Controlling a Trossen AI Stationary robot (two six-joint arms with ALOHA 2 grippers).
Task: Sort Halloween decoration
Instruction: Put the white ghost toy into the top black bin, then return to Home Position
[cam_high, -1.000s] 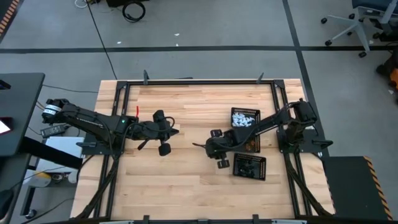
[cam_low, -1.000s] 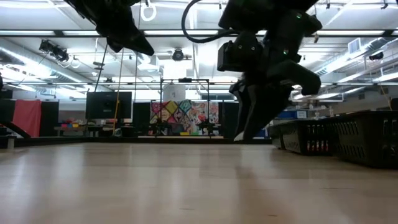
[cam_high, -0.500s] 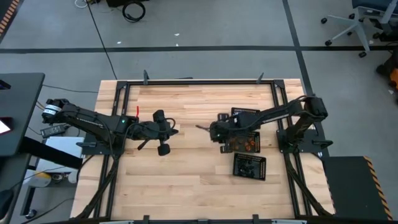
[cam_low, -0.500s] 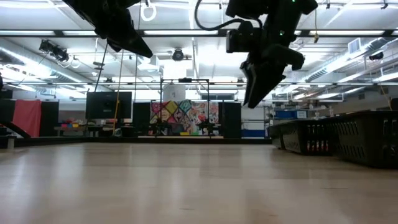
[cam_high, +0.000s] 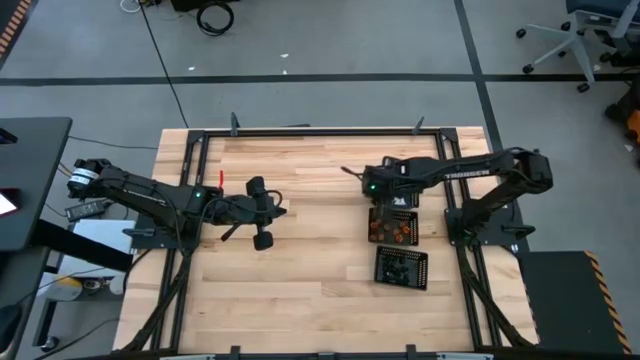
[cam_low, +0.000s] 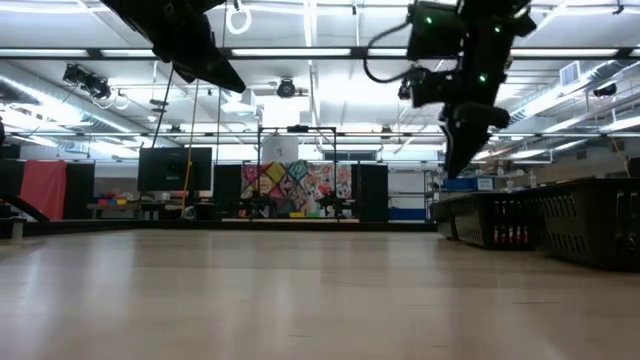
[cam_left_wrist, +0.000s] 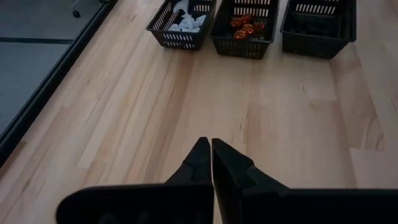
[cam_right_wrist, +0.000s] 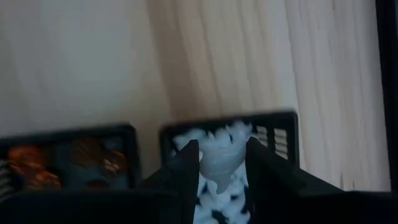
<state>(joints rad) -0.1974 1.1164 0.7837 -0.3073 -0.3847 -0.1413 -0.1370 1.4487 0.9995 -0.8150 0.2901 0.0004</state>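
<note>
White trinket (cam_right_wrist: 222, 163) sits between right gripper's (cam_right_wrist: 222, 167) fingers.

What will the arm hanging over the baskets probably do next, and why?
Probably open and drop its load. The right gripper hangs over the tray of white trinkets, its fingers pinching what looks like a white piece, so the colours match. The left gripper waits shut, away from the trays.

The brand name "TROSSEN" can be read on the right arm in the high view. The colourful panel (cam_low: 300, 186) in the far room shows only patterns, too small to make out lettering.
</note>
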